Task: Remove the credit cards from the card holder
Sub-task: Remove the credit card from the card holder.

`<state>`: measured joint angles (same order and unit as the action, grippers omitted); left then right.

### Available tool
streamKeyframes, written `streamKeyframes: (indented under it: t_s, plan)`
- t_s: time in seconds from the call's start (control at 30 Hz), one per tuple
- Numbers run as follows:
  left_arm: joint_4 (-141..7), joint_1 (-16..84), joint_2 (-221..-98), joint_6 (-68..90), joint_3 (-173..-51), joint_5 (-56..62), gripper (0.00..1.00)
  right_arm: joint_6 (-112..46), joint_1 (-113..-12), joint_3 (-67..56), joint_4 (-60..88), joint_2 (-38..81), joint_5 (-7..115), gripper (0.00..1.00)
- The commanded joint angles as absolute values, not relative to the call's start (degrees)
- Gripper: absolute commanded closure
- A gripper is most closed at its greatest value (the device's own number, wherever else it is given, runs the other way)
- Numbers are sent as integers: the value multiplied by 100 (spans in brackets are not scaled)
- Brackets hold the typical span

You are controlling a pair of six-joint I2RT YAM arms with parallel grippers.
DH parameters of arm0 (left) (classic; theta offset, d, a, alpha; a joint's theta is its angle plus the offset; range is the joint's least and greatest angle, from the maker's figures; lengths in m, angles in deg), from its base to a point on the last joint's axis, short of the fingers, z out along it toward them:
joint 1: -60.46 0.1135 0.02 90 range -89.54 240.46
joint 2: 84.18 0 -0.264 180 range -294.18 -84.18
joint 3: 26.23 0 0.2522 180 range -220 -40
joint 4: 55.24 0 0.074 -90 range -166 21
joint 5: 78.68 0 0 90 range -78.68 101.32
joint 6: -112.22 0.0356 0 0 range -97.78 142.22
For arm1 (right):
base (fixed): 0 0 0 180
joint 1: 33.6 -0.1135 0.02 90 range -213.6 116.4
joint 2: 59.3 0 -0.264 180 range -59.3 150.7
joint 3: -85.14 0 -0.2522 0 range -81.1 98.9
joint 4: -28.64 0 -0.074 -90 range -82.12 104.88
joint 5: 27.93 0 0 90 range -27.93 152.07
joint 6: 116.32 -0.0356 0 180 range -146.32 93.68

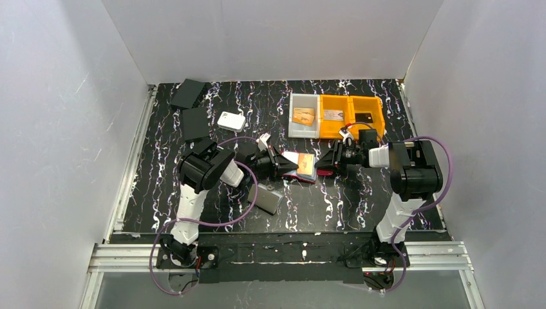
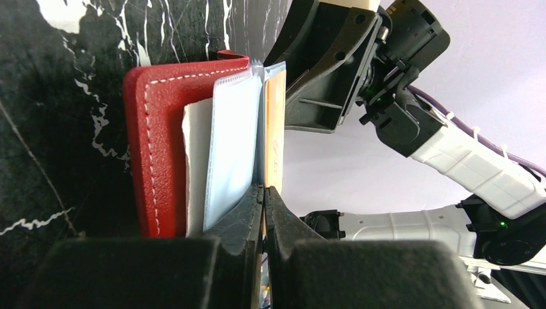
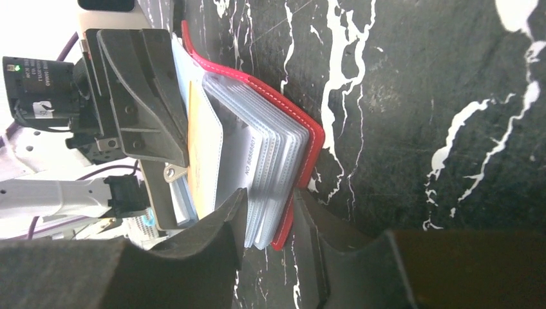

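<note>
Because the left end effector (image 2: 264, 192) pinches the sleeve of the orange card (image 2: 275, 129) and the right end effector (image 3: 270, 199) clamps the other pages, the card holder (image 3: 290, 122) is spread for pulling.

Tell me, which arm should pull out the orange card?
Left, probably: the left gripper is shut on the edge of the orange card, while the right gripper straddles the holder, placed to steady it.
</note>
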<state>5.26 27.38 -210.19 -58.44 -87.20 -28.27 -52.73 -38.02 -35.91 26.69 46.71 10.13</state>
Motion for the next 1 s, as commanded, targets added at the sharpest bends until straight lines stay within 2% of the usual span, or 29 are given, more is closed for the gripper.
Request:
streamKeyframes:
  t_s: [0.0, 0.27, 0.57, 0.97]
  plan:
    - [963, 2750, -20976, -5933, -8753, -2924, 100, -5588, -3738, -3714, 3111, 4598, 589, 60]
    - [1095, 2750, -21013, -6034, -8741, -2928, 100, -5626, -3682, -3724, 3210, 4485, 481, 57]
    - [1134, 2741, -21019, -6075, -8746, -2960, 100, -5916, -3676, -3789, 3517, 4557, 310, 66]
    - [1167, 2697, -21067, -6127, -8802, -2979, 100, -6338, -3694, -3861, 3876, 4719, 136, 64]
